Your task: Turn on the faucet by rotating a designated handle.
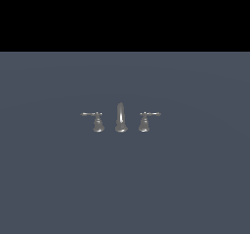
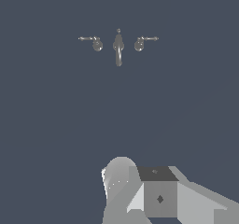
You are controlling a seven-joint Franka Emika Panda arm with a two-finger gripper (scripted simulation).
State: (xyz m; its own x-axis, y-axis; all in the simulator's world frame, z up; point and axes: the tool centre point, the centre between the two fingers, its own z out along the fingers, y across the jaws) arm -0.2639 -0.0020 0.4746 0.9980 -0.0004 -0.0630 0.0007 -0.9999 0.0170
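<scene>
The faucet [image 1: 120,117] is a tiny grey metal set standing alone on the dark floor: an arched spout in the middle and a lever handle on a flared base at each side. The designated handle [image 1: 97,121] is the one on the exterior view's left, with its thin lever pointing outward. From the wrist view the faucet [image 2: 118,48] and that handle [image 2: 95,43] lie far ahead of me. Only blocky grey parts of my hand [image 2: 158,195] show at the picture's edge. No fingertips can be made out. Nothing touches the faucet.
The mirror-image handle [image 1: 145,121] stands on the exterior view's right of the spout. A flat dark blue-grey floor [image 1: 195,189] spreads all around the set. The arm does not appear in the exterior view.
</scene>
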